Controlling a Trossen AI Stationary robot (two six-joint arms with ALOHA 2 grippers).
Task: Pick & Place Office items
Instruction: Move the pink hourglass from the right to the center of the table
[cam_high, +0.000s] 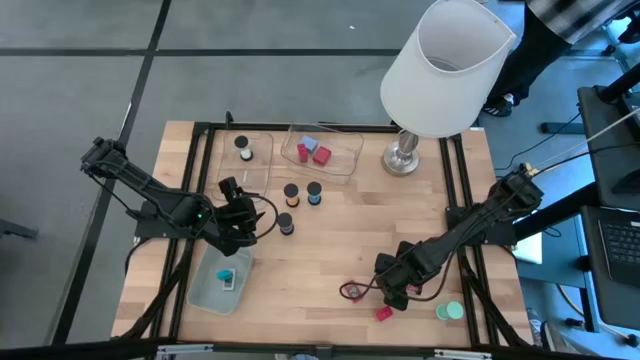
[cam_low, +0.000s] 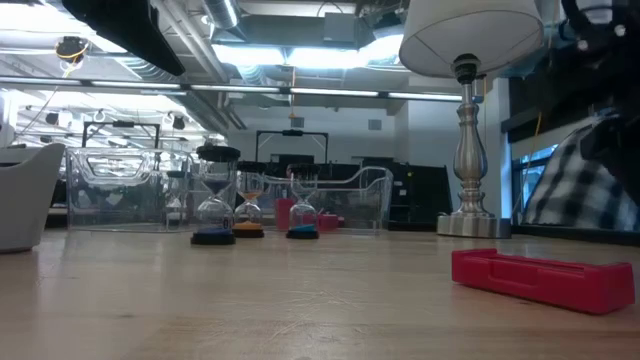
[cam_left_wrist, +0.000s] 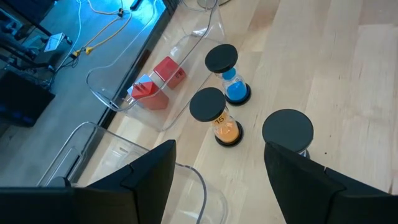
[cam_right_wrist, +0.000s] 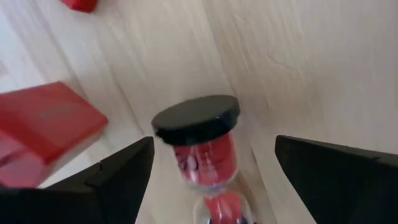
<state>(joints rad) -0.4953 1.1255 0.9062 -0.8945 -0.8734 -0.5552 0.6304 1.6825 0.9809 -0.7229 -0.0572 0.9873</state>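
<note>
Three small hourglasses with black caps stand on the table: blue (cam_left_wrist: 235, 92), orange (cam_left_wrist: 225, 132) and a third (cam_left_wrist: 287, 129). My left gripper (cam_left_wrist: 219, 149) hangs open above them, its fingers empty. A red hourglass (cam_right_wrist: 200, 149) sits on the wood near the table's front edge. My right gripper (cam_right_wrist: 214, 142) points down over it, open, and the hourglass shows in the gap between the fingers, which do not touch it. A flat red block (cam_right_wrist: 43, 127) lies beside it. Red and blue blocks (cam_high: 312, 152) rest in a clear tray (cam_high: 345, 160).
A big white lamp (cam_high: 440, 70) stands at the far right. A second clear tray (cam_high: 258, 170) holds a small black and white piece. A pale green tray (cam_high: 205, 290) at the near left holds a teal block. A teal round piece (cam_high: 451, 311) lies near the right front corner.
</note>
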